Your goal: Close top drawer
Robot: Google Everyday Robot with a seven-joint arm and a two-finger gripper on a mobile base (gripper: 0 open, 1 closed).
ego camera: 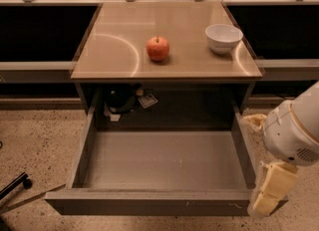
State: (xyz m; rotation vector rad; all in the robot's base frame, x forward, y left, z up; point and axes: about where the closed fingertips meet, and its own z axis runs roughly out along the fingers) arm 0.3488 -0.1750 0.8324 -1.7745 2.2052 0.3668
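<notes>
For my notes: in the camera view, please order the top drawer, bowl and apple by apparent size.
1. top drawer, largest
2. bowl
3. apple, smallest
The gripper hangs by the drawer's front corner, picture right.
</notes>
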